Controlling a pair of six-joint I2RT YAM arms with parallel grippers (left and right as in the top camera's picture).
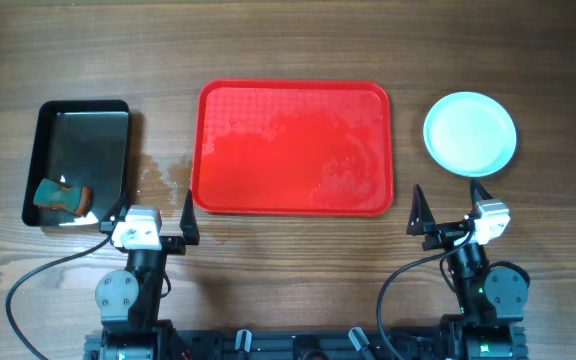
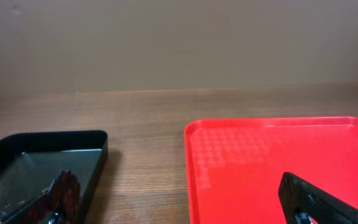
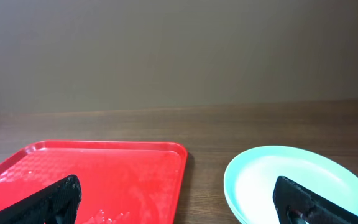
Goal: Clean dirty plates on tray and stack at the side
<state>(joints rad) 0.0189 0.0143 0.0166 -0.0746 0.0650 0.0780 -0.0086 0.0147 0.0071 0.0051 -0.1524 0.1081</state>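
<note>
The red tray [image 1: 293,150] lies at the table's middle with nothing on it, its surface streaked with wet film. It also shows in the left wrist view [image 2: 278,149] and the right wrist view [image 3: 104,168]. The white, faintly bluish plates [image 1: 470,133] sit in one stack on the table right of the tray, and the top one looks clean [image 3: 266,174]. My left gripper [image 1: 151,212] is open and empty in front of the tray's near left corner [image 2: 179,202]. My right gripper [image 1: 448,200] is open and empty between the tray's near right corner and the plates [image 3: 179,199].
A black rectangular pan [image 1: 78,140] stands left of the tray and holds liquid and a brown-and-teal sponge [image 1: 63,196] at its near end. The pan also shows in the left wrist view [image 2: 42,155]. Wet spots [image 1: 158,178] mark the wood between pan and tray.
</note>
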